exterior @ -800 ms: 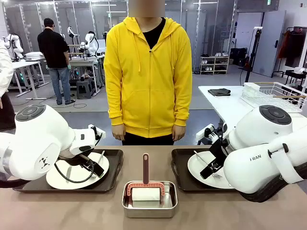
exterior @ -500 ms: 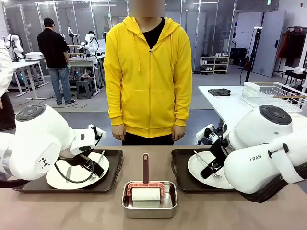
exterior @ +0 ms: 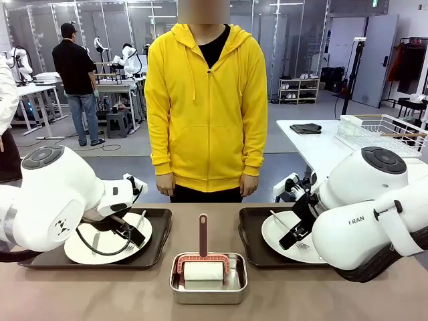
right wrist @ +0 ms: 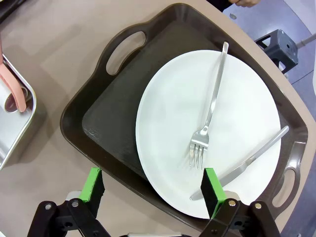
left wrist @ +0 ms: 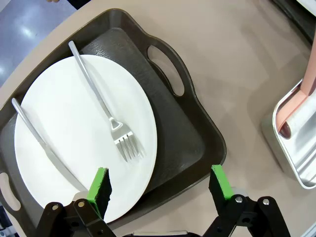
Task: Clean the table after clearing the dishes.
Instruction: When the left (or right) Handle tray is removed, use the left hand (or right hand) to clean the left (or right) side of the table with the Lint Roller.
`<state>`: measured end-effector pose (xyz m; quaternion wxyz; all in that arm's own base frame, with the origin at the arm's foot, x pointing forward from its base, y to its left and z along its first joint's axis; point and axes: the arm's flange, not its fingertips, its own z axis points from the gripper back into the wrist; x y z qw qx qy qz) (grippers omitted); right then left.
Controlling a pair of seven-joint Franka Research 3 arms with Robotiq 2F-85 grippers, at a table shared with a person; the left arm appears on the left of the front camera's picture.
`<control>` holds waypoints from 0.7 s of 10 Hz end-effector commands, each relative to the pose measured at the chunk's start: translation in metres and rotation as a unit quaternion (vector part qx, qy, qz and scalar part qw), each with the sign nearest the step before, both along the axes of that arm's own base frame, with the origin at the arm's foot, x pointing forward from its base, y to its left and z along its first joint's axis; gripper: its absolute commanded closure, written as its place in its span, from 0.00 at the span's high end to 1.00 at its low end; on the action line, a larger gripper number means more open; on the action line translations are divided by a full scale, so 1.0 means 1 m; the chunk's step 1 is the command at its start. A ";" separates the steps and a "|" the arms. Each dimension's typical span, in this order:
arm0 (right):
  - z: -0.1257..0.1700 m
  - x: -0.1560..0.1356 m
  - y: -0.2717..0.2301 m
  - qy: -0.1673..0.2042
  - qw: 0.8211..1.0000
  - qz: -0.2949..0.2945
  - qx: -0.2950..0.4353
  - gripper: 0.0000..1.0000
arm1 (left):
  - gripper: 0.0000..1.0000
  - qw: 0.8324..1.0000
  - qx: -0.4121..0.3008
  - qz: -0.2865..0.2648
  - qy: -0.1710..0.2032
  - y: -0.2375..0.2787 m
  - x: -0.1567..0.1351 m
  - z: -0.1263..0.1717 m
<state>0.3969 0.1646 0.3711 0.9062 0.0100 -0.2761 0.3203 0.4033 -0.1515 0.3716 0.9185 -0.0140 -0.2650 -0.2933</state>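
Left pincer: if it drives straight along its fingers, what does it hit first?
The open left pincer would likely meet the dark tray at its near rim first; one finger lines up over the edge of the white plate. Depth is unclear.

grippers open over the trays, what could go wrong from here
The fork and knife lie loose on the left plate; a tilted tray could shed them.
The left gripper hangs open over the tray's rim, one pad above the plate; closing may nick it.
The steel pan sits between the trays; a swinging arm might knock it.
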 end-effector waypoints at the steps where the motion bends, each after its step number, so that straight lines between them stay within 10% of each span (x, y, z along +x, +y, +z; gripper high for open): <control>1: 0.000 0.000 0.000 0.000 1.000 0.000 0.001 1.00 | 1.00 1.000 0.000 0.000 0.000 0.000 0.000 0.000; 4: 0.012 0.007 0.001 0.009 1.000 0.021 0.004 1.00 | 1.00 1.000 0.013 -0.011 -0.004 -0.002 0.007 0.010; 7: 0.060 0.038 -0.014 0.103 0.990 0.061 0.077 1.00 | 1.00 0.994 -0.037 -0.038 0.096 0.006 0.034 0.048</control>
